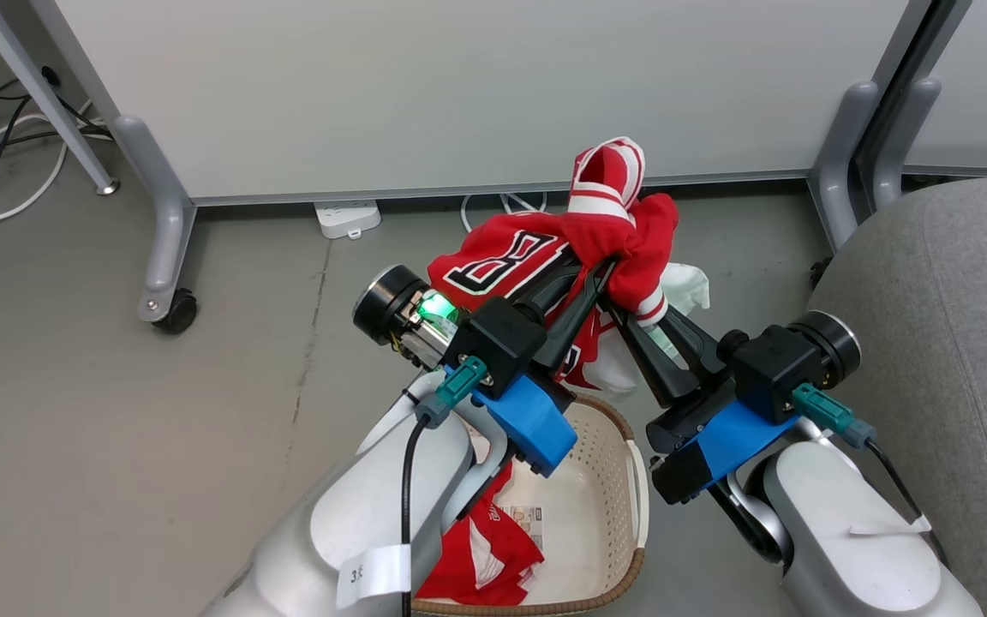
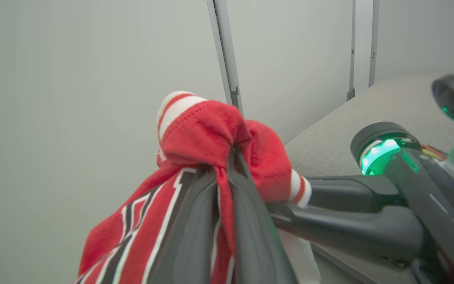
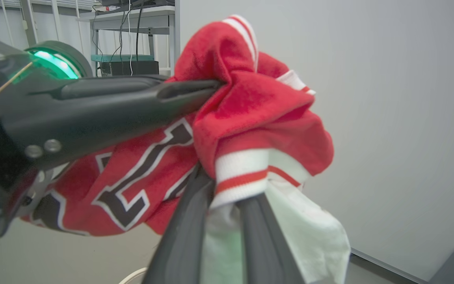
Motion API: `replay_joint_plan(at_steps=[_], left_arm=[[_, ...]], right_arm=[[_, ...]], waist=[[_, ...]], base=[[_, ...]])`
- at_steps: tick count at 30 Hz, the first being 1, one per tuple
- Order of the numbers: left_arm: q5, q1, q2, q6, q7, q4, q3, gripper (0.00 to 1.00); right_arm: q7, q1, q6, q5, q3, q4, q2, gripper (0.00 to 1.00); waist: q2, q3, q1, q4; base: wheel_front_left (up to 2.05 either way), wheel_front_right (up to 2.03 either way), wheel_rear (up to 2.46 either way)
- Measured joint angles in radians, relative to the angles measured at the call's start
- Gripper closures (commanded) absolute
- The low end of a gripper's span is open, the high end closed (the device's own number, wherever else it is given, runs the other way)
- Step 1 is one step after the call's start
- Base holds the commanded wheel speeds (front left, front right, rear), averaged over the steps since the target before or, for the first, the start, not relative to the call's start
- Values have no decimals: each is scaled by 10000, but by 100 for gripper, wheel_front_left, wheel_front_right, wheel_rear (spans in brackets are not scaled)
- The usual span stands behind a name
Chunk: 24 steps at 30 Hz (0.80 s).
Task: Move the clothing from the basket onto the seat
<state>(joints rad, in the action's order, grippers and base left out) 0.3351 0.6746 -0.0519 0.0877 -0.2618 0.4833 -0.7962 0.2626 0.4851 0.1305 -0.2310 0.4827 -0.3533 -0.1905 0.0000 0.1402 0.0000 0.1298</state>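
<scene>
Two grippers: left gripper (image 1: 598,276) and right gripper (image 1: 609,300) both clenched on the clothing (image 1: 545,248), tips meeting in one bunch.
Clothing position: lifted above the basket (image 1: 622,467), hanging between the fingers, numbered jersey draped leftward, striped cuff on top.
Left behind: another red piece (image 1: 481,553) lying in the basket bottom.
Seat: grey cushion (image 1: 948,343) on the robot's right, well apart from the bundle.
Step in hand: handing over from left gripper to right, by the look of it.
Doing it well: hold both arms still, make sure the right grip is firm, then open the left gripper, lift trailing fabric clear of the rim, release the right only once over the cushion.
</scene>
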Motion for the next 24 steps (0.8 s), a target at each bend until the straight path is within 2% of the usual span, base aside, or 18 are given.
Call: replay_joint_plan(at_steps=[17, 18, 19, 24], left_arm=[[-12, 27, 2, -31, 0, 48, -4, 100], [-10, 27, 2, -40, -2, 48, 12, 64], [-6, 26, 2, -75, -2, 48, 27, 0], [-79, 22, 6, -165, -12, -33, 56, 0]], right_arm=[[0, -19, 0, -8, -77, -10, -21, 100], [0, -20, 0, -8, -82, -8, -19, 100], [0, -20, 0, -8, -92, -6, -21, 100], [0, -42, 2, -10, -364, 35, -15, 100]], waist=[[0, -3, 0, -73], [0, -2, 0, -73], [0, 0, 0, -73], [0, 29, 0, -88]], base=[[0, 0, 0], [0, 0, 0], [0, 0, 0], [0, 0, 0]])
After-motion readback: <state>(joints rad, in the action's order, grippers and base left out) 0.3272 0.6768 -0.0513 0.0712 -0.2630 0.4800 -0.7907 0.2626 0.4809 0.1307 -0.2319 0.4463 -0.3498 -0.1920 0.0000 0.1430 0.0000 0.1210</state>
